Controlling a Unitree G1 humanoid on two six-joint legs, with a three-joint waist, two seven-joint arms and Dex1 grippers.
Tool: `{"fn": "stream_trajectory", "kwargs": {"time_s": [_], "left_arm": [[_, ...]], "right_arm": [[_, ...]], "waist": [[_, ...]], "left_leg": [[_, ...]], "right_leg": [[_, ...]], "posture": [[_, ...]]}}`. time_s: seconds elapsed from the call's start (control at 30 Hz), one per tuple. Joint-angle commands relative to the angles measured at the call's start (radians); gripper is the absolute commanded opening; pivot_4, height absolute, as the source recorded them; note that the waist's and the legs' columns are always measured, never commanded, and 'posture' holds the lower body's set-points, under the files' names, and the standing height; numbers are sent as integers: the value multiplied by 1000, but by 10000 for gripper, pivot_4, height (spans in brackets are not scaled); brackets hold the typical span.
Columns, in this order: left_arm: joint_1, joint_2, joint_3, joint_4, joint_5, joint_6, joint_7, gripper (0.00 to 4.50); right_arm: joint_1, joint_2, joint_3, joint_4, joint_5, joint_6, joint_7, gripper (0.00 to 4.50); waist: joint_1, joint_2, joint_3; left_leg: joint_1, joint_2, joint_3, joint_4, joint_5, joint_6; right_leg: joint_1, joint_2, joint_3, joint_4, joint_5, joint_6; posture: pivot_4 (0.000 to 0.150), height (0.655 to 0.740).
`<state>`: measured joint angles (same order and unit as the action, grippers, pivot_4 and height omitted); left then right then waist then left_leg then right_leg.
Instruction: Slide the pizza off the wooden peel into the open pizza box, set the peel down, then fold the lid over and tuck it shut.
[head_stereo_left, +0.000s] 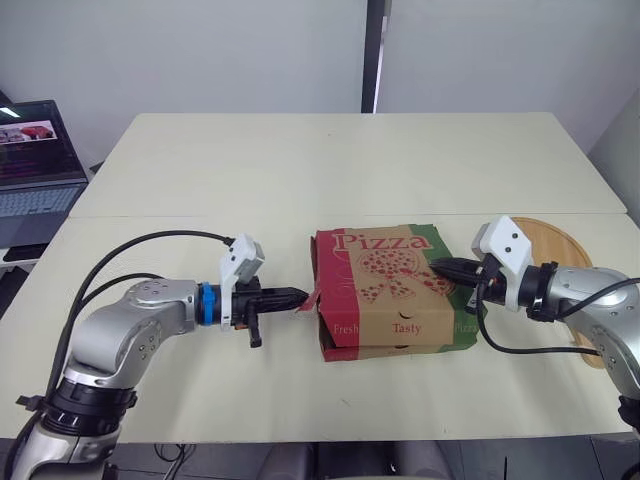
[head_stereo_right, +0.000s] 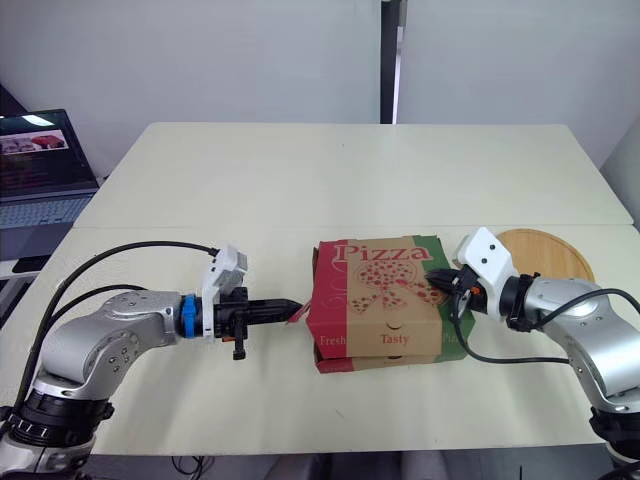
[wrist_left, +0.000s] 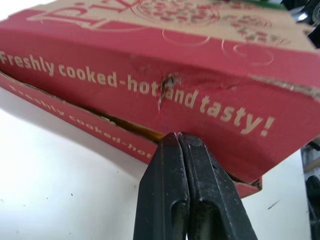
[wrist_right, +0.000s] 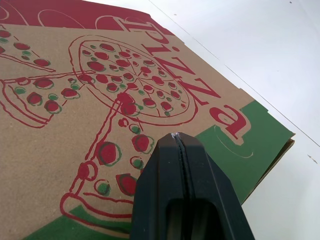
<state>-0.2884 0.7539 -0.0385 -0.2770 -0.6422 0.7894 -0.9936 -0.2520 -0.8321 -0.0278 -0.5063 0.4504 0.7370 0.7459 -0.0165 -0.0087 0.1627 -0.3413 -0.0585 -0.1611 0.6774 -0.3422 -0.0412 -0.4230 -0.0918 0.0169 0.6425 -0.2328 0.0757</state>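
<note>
Pizza box (head_stereo_left: 390, 300), brown card w/ red-and-green print, sits on a pale table (head_stereo_left: 300, 170), approx. 5 o'clock from the table's ctr, w/ its lid (head_stereo_left: 385, 270) folded over.

Head views: we see the left gripper (head_stereo_left: 297, 297) at the box's 9 o'clock. Its fingers are pressed together into one point and the tip touches the box's side. The right gripper (head_stereo_left: 443, 267) comes in from 3 o'clock, likewise pressed together, w/ its tip resting on the lid's green edge. The wooden peel (head_stereo_left: 560, 235) lies flat on the table at 3 o'clock of the box, beyond the right arm. What shows of it is bare, so we judge the pizza is inside & the peel step is done. A laptop (head_stereo_left: 35, 160) stands off the table at 10 o'clock.

Left wrist view: the black fingers (wrist_left: 172, 190), closed tight & pinching nothing, meet the lower edge of a red side flap (wrist_left: 100, 85) reading "Freshly cooked-hot and tasty!". The flap hangs outside the base w/ a dark gap beneath, and the card is creased mid-panel. We judge the narrow tip sits there to push the flap inward, i.e. to tuck it.

Right wrist view: the other fingers (wrist_right: 160, 200), pressed together & empty, bear on the printed lid near its green band. We judge this arm pins the lid so the box won't slide or spring up while the far side is tucked. Tuck not yet finished.
</note>
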Motion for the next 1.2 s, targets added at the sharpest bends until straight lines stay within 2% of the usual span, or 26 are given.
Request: {"fn": "stream_trajectory", "kwargs": {"time_s": [0.03, 0.2, 0.37, 0.5, 0.6, 0.73, 0.93, 1.1, 1.2], "left_arm": [[2, -6, -8, -17, 26, -43, -3, 108], [-5, -5, 18, -7, 28, -50, 2, 108], [-12, 93, 122, 43, 4, -40, -50, 108], [-103, 137, 166, 89, -38, -7, -89, 108], [-187, 119, 104, 56, -29, -5, -102, 108], [-285, 13, -21, 6, -1, -16, -75, 108], [-330, -78, -196, 50, 122, -112, -116, 108], [-338, -83, -239, 104, 181, -166, -157, 108], [-339, -83, -234, 111, 189, -172, -172, 108]], "right_arm": [[-3, 4, 1, -17, -7, -20, 5, 0], [-3, 5, 10, -15, -13, -29, 4, 0], [9, 3, 21, -16, -33, -48, 4, 0], [16, 0, 33, -13, -55, -65, 11, 0], [19, -2, 40, -9, -67, -77, 16, 0], [15, 2, 39, -7, -77, -84, 21, 0], [-3, 16, 20, -6, -73, -105, 19, 0], [-13, 14, -104, -7, -39, -130, 9, 0], [39, -20, -201, 12, -52, -171, 34, 0]], "waist": [[0, 0, 0], [0, 0, 0], [0, 0, 0], [2, 0, 0], [12, -1, 1], [15, -1, 1], [6, -2, 1], [10, -2, 1], [15, -2, 1]], "left_leg": [[0, 0, 0, 0, 0, 0], [0, 0, 0, 0, 0, 0], [0, 0, 0, 0, 0, 0], [0, 0, 0, 0, 0, 0], [-1, 0, -1, 1, 0, 0], [-1, -1, -1, 1, 0, 0], [-1, 0, 0, 1, 0, 0], [-2, 0, 0, 1, 0, 0], [-2, 0, -1, 1, 0, 0]], "right_leg": [[0, 0, 0, 0, 0, 0], [0, 0, 0, 0, 0, 0], [0, 0, -1, 0, 0, 0], [0, 0, 0, 0, 0, 0], [1, 0, -1, -1, 0, 0], [1, 0, -1, -1, 0, 0], [-1, 0, 0, 0, 0, 0], [-1, 0, 0, 0, 0, 0], [-1, 0, -1, -1, 0, 0]], "posture": [[1500, 7400], [1500, 7400], [1500, 7400], [1500, 7400], [1500, 7400], [1500, 7400], [1500, 7400], [1500, 7400], [1500, 7400]]}}
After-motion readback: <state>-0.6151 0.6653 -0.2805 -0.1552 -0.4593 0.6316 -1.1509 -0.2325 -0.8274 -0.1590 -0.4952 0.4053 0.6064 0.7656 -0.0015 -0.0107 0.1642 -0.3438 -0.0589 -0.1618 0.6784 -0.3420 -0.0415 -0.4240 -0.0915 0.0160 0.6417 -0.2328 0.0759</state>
